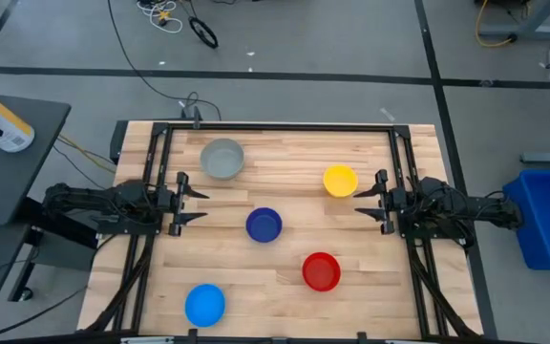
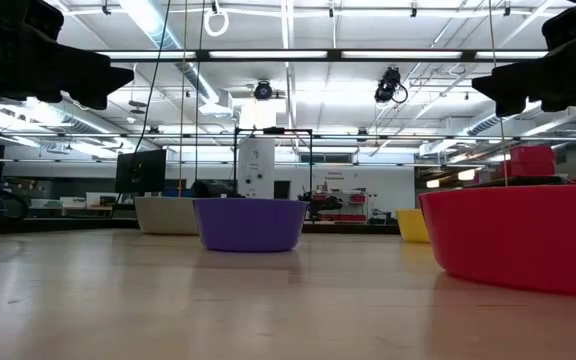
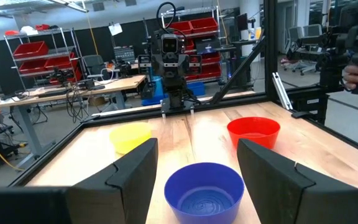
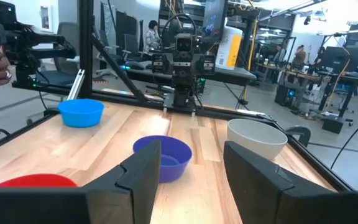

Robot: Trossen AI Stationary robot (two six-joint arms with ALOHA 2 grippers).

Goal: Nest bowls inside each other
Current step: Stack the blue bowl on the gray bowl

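The five bowls stand apart on the table (image 1: 285,277), none nested. The dark blue bowl (image 1: 264,225) is in the middle, between both grippers but touching neither. Grey bowl (image 1: 222,159) is far-left, yellow bowl (image 1: 340,181) just beside the right gripper (image 1: 361,203), red bowl (image 1: 321,271) and light blue bowl (image 1: 204,304) nearer the front. The left gripper (image 1: 199,204) has its fingers spread and empty; the right fingers are also apart, holding nothing.

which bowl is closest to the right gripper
The yellow bowl. It sits just ahead of the right gripper at the table's right side; the red, dark blue, grey and light blue bowls all lie farther off.
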